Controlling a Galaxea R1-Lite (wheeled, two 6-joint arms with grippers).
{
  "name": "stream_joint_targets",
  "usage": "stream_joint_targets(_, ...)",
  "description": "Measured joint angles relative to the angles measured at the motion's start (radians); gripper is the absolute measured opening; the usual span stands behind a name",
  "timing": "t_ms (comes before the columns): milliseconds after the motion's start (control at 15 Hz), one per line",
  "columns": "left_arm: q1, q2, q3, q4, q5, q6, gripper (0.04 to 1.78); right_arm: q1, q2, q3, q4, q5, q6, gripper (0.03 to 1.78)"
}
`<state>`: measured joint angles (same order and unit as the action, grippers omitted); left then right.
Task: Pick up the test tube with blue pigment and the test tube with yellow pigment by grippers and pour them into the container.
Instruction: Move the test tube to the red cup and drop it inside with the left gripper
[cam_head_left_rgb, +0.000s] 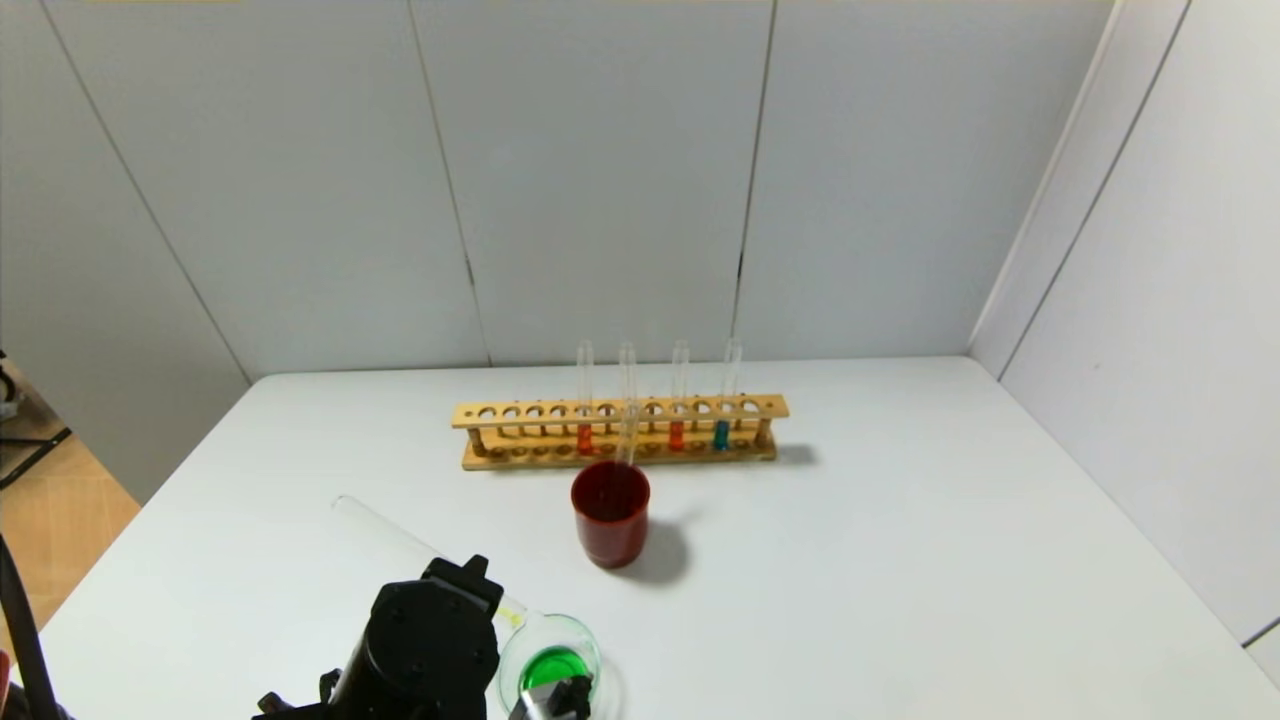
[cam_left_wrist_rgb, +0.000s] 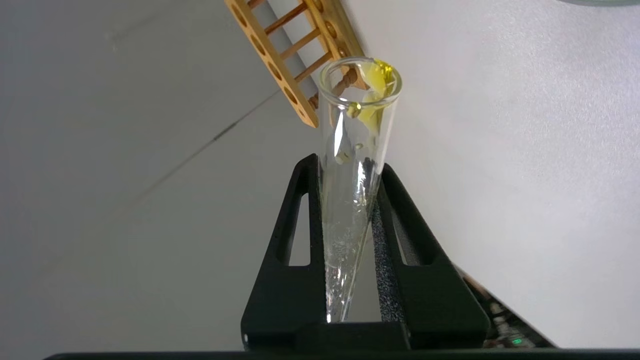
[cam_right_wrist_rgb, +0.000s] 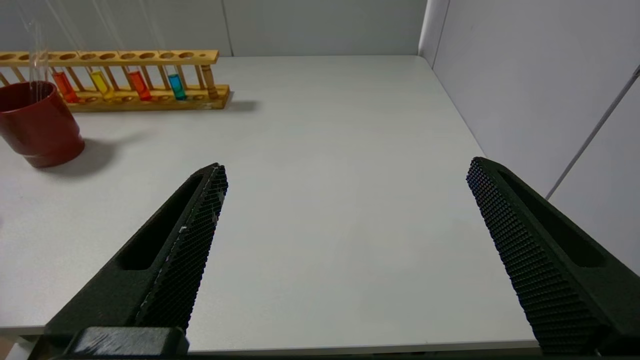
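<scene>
Table (cam_head_left_rgb: 900, 560) is topped by a wooden rack (cam_head_left_rgb: 620, 432), its yellow tube behind a red cup (cam_head_left_rgb: 611, 525). Left gripper (cam_left_wrist_rgb: 350, 200) is pinched on a tilted yellow-stained tube (cam_left_wrist_rgb: 356, 150) over the green-filled beaker (cam_head_left_rgb: 552, 655), partly cut off. Right gripper (cam_right_wrist_rgb: 345, 190) is spread wide.

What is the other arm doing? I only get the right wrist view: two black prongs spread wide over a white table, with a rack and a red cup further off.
Observer: The left gripper is shut on the test tube with yellow pigment, which is tilted with its mouth downward.
Operator: Is the tube full?
Observer: No. There are only yellow traces at its mouth, and the rest of it looks clear.
Operator: What is it tipped toward?
Observer: The container, a low clear beaker near the table's front edge. It holds green liquid.
</scene>
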<state>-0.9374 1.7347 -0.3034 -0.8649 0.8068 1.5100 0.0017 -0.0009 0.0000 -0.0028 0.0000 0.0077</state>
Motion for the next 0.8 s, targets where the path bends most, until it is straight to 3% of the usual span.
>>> stream_joint_targets(467, 0.009, -0.017, -0.001, -0.004, -0.008, -0.376, 0.33, 0.000, 0.000, 0.000, 0.000, 0.000, 0.000, 1.75)
stream_joint_targets(800, 0.021, -0.032, -0.089, -0.003, -0.055, -0.695, 0.33, 0.000, 0.000, 0.000, 0.000, 0.000, 0.000, 1.75)
